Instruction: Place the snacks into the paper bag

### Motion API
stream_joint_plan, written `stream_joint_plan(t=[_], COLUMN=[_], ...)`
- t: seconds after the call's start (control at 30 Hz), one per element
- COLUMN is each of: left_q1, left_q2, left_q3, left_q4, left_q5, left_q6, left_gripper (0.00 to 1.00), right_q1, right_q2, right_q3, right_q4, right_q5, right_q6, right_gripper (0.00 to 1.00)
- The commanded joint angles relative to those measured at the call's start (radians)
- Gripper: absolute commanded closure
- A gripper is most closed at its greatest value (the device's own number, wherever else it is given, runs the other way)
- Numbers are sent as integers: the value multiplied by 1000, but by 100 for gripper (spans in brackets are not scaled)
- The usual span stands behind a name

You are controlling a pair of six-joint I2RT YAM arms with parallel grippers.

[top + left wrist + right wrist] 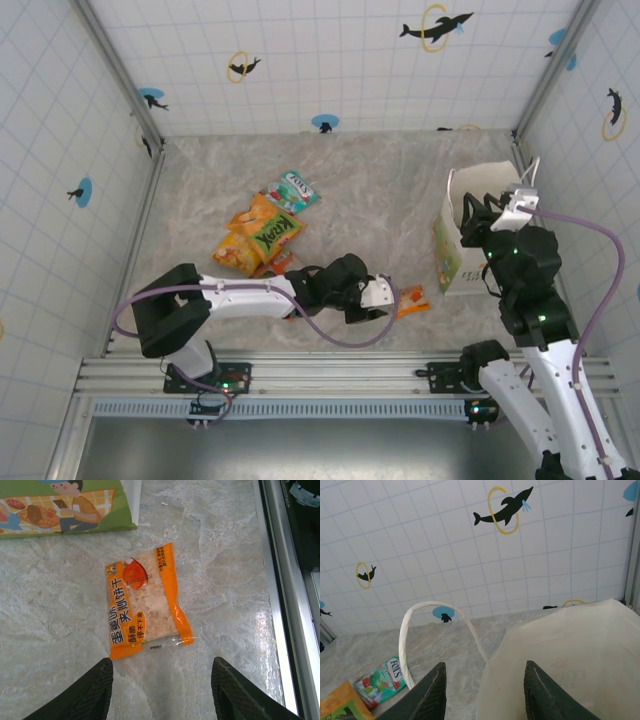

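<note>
An orange snack packet lies flat on the marble table, just ahead of my left gripper, whose fingers stand open with nothing between them. From above, that packet sits left of the paper bag. The bag's printed side shows at the far left of the left wrist view. Several more snacks lie in a pile, with a teal packet behind it. My right gripper is at the bag's mouth, open, its fingers over the bag's opening. A white loop handle arches to the left.
Tiled walls with dolphin stickers enclose the table on three sides. A metal rail runs along the near edge, close to the orange packet. The teal packet and a yellow-orange one lie beyond the bag's handle.
</note>
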Motion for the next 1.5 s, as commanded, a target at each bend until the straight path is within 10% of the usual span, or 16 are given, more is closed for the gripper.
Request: stream_joint_plan(t=[0.0, 0.53, 1.47], left_q1=[-17, -93, -105], left_q2=[-3, 149, 384], left_q3=[-15, 38, 190], left_q4=[44, 80, 185], left_q5=[-5, 4, -297], left_q6=[35, 57, -67], left_gripper=[46, 44, 46], right_q1=[-2, 0, 0], right_q2=[-28, -81, -71], right_q3=[-26, 13, 42], right_q4=[34, -44, -48], right_q5=[-12, -3, -6], right_q6=[19, 31, 17], right_gripper=[57, 57, 57])
